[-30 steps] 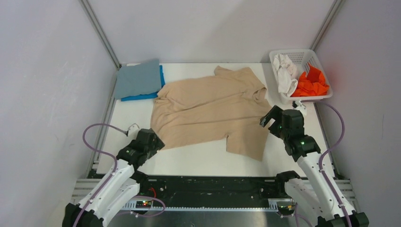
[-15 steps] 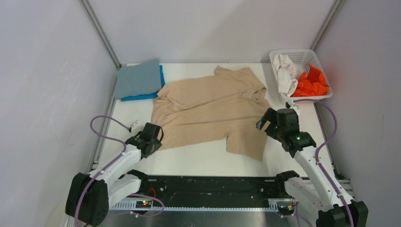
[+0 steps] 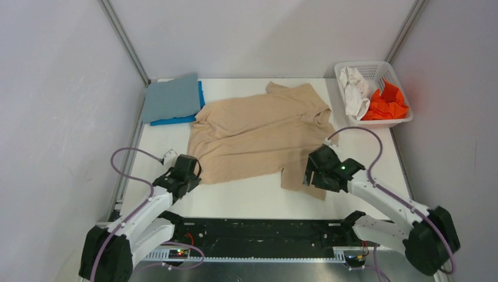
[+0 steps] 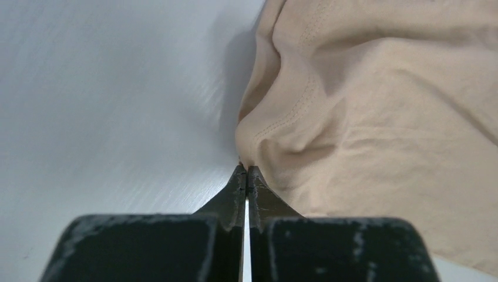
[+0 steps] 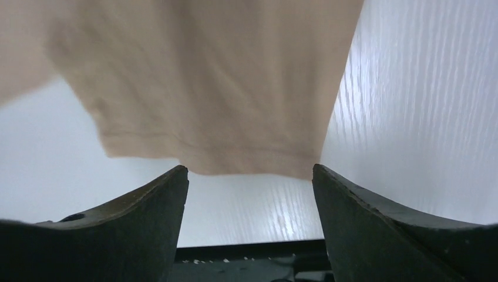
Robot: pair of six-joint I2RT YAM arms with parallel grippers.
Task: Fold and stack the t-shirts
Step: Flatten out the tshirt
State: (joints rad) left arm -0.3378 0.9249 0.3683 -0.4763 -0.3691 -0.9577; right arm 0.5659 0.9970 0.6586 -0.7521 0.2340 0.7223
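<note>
Tan t-shirt: spread flat, 1 layer, at the middle of the bench; not yet folded.
Long axis: runs left to right across the bench, with the hem toward the left arm and the collar toward the basket.
Near sleeve: juts toward the arm bases on the right side, and its hem edge lies crosswise.
Hem corner: the near-left corner, raised in a small ridge just ahead of the left fingertips.
Left fingers: pressed together with the tips on the hem corner. They appear to pinch its edge (the cloth between the tips is too thin to see).
Right fingers: spread wide and low over the near sleeve. The sleeve hem lies ahead of them and spans the gap, and nothing is gripped.
Nearer arm: the left for the hem, the right for the sleeve.
Coming move, judged: the right fingers advance along their own line and shut on the sleeve hem, then both arms carry the near edge toward the far edge.
Risk, judged: an uneven lift would skew the fold line.
Grey-blue t-shirt: folded at the far-left corner, on top of the bright blue t-shirt; this is a stack of 2.
White t-shirt and orange t-shirt: crumpled in the basket at the far right.
</note>
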